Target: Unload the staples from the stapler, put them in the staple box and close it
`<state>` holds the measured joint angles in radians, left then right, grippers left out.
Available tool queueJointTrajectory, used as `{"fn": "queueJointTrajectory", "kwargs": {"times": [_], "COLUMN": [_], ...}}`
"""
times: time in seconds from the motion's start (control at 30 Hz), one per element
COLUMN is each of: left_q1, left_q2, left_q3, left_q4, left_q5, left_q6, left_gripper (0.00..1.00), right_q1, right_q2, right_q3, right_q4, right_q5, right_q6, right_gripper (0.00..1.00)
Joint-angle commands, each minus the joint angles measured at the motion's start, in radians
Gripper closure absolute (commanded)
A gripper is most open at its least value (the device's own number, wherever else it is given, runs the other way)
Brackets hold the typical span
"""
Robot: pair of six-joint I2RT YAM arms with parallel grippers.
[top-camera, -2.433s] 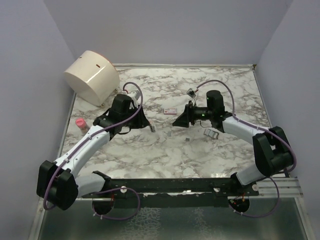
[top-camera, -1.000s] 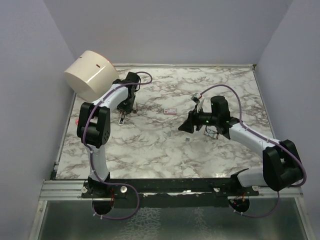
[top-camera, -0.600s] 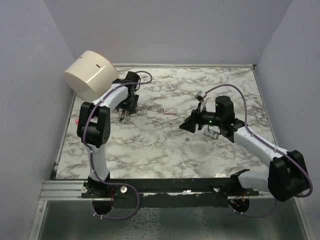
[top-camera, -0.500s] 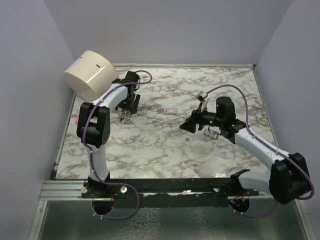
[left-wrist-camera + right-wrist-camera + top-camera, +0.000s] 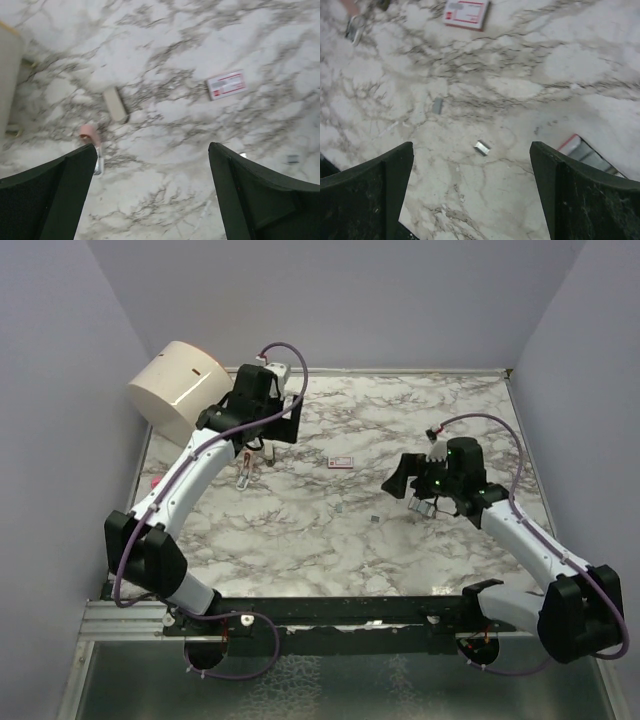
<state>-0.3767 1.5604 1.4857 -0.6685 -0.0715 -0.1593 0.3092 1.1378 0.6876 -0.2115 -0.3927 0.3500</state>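
Both tools are hanging spread wide and empty: the left tool (image 5: 152, 147) is hovering beside the stapler (image 5: 91, 135) lying on the table (image 5: 300, 540), while the right tool (image 5: 471, 146) is hovering over loose staples (image 5: 481, 147).

Top view: fixed high beyond the near edge of the marble table (image 5: 330, 540), angled down over all of it. Left and right wrist views: well off the surface, looking steeply down at its middle. All three share the red-and-white box (image 5: 342, 462).
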Motion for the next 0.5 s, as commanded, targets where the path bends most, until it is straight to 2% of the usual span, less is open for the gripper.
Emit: {"fn": "queueJointTrajectory", "kwargs": {"times": [0.0, 0.1, 0.2, 0.33, 0.47], "left_q1": [-0.068, -0.08, -0.08, -0.08, -0.084], "left_q2": [-0.071, -0.111, -0.162, -0.215, -0.259], "left_q3": [-0.076, -0.121, -0.207, -0.316, -0.363], "left_q4": [0.185, 0.248, 0.309, 0.371, 0.385], "left_q5": [0.174, 0.202, 0.221, 0.241, 0.259], "left_q6": [-0.019, -0.013, -0.014, -0.023, -0.023], "left_gripper": [0.03, 0.03, 0.03, 0.03, 0.03], "right_q1": [-0.114, -0.198, -0.292, -0.38, -0.403], "right_q2": [-0.019, -0.038, -0.04, -0.013, 0.078], "right_q3": [0.022, -0.003, -0.038, -0.082, -0.068], "right_q4": [-0.118, -0.145, -0.159, -0.118, -0.118], "right_q5": [0.186, 0.245, 0.221, 0.119, 0.023], "right_q6": [0.115, 0.162, 0.178, 0.133, 0.082], "right_gripper": [0.01, 0.0, 0.0, 0.02, 0.03]}}
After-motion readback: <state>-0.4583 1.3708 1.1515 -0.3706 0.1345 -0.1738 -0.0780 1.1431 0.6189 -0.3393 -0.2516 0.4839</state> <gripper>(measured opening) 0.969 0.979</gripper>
